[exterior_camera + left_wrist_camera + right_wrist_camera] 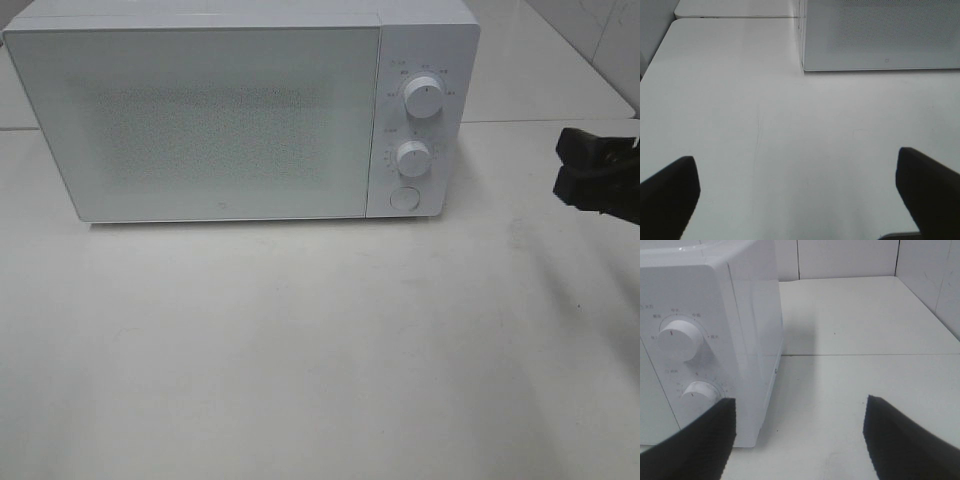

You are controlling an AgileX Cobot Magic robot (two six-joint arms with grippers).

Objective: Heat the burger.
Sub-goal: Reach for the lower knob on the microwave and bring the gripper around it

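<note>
white table (pixel 300 350) with closed microwave (pixel 200 120), inside hidden; left fingers (pixel 670 195) and right fingers (pixel 900 440) both apart, empty

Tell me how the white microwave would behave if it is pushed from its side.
The microwave is a wide, low box flat on the table, so it probably slides rather than tips. It looks bulky, likely heavy. Its glossy side may be slippery.

Desk (pixel 300 350): white, matte, faintly scuffed.
Rear desk (pixel 855 310): white, butted against the first along a thin seam.
Wall (pixel 845 257): pale panels, dark vertical joints.
Light: soft, diffuse.
</note>
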